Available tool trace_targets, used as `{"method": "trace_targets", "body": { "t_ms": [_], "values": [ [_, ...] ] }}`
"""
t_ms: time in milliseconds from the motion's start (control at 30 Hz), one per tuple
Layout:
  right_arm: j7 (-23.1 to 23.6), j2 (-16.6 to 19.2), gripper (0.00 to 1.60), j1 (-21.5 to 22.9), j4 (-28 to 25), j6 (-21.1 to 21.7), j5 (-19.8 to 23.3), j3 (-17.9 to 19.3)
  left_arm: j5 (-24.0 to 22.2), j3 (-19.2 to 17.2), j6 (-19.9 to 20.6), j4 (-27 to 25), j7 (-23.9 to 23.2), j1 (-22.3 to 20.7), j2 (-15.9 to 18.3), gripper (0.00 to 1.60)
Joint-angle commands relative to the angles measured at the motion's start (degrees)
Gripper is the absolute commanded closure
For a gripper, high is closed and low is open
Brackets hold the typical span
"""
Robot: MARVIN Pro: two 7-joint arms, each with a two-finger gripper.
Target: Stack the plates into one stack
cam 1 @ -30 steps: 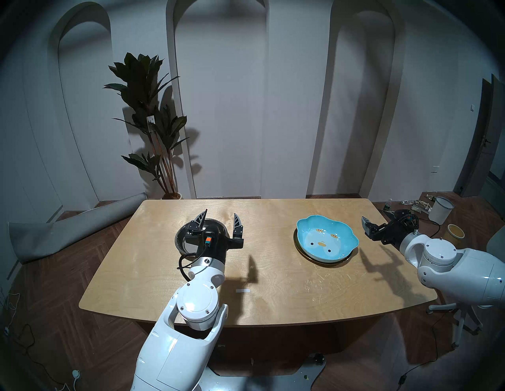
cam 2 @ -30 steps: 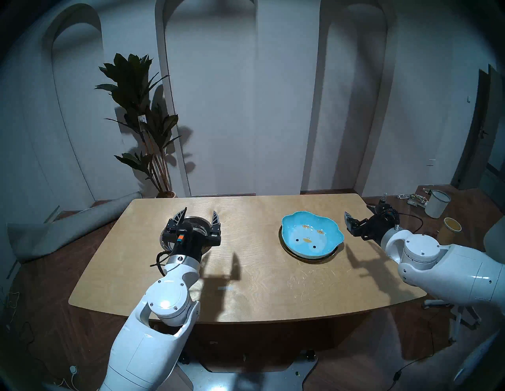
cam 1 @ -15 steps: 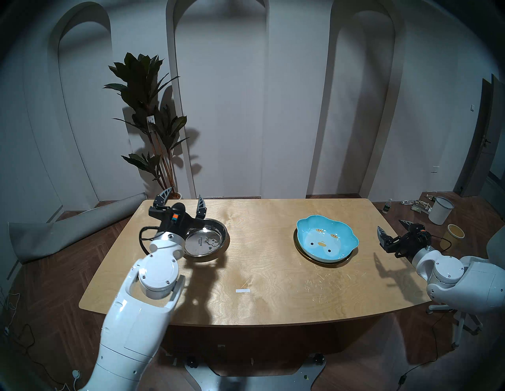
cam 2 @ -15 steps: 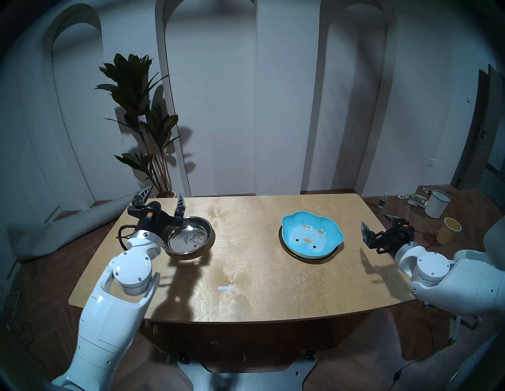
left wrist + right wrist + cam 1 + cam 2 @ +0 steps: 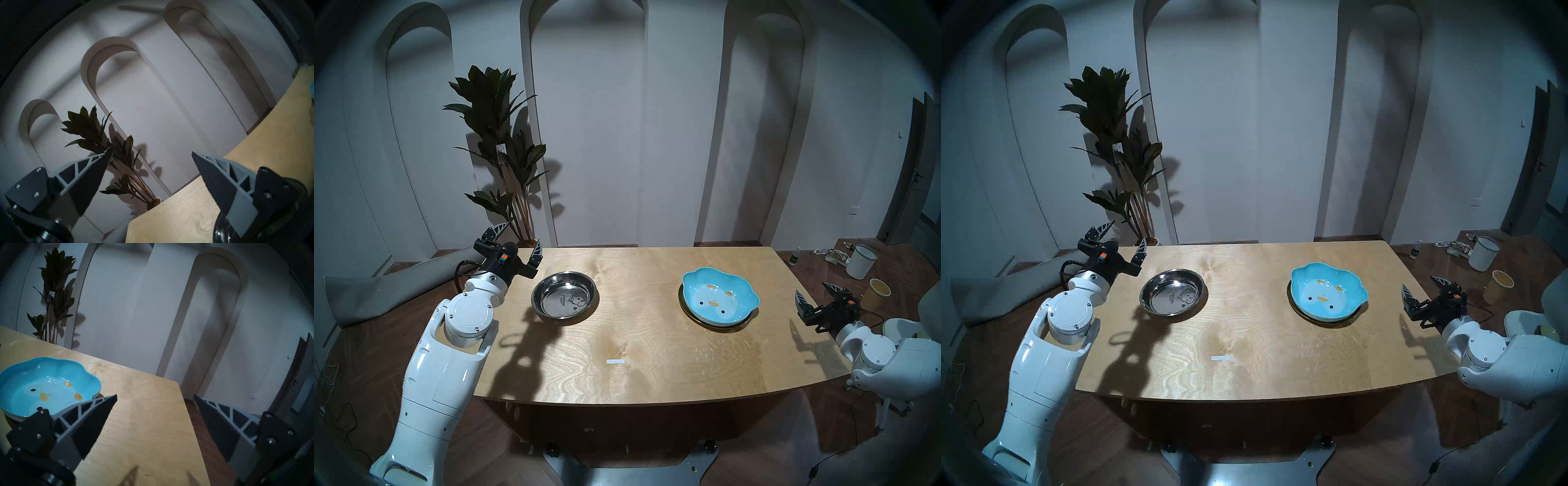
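on my screen the left gripper [image 5: 521,233] hangs over the far left corner of the table [image 5: 646,373], its two fingers spread wide with nothing between them. through the left wrist camera i see only the wall and the potted plant [image 5: 108,152] in the gap, with the table edge below. it touches nothing; the steel dish [image 5: 564,298] sits on the wood just to the right of it and nearer to me, apart from the fingers, with a cartoon print and small lettering in its bottom.

the right gripper [image 5: 814,290] is out past the right edge of the table, also spread wide and empty. in the right wrist camera one finger [image 5: 88,421] lies over the tabletop and the other over the floor beyond the corner, gripping nothing.

the blue dish [image 5: 720,295] with the chick face rests on the right half of the table, sitting on the gold plate [image 5: 714,324], of which i see only a thin dark rim under it. the steel dish stands well apart from that pair, so there are two separate piles. a small white strip [image 5: 615,361] lies on the wood nearer to me.
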Motion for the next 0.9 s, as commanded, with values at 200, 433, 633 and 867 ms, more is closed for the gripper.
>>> {"method": "trace_targets", "body": {
  "t_ms": [200,433,633,867],
  "values": [
    [-0.5,1.03,0.0,-1.17,1.17,-9.44,-1.55,0.36,0.27,-4.35,-7.21,5.45,-13.82,-5.82,12.02,0.0],
    [-0.27,0.32,0.0,-1.12,0.54,-11.43,-2.12,0.44,0.02,-4.23,-9.21,6.62,-16.37,-6.55,13.37,0.0],
    [0.09,-0.96,0.0,-0.57,0.2,-15.07,-3.35,0.86,2.66,-1.13,-14.9,8.11,-23.74,-6.22,17.07,0.0],
    [0.36,-0.87,0.0,-0.39,1.09,-18.42,-4.06,1.21,5.24,-0.15,-21.42,11.44,-31.63,-8.11,21.2,0.0]
  ]
}}
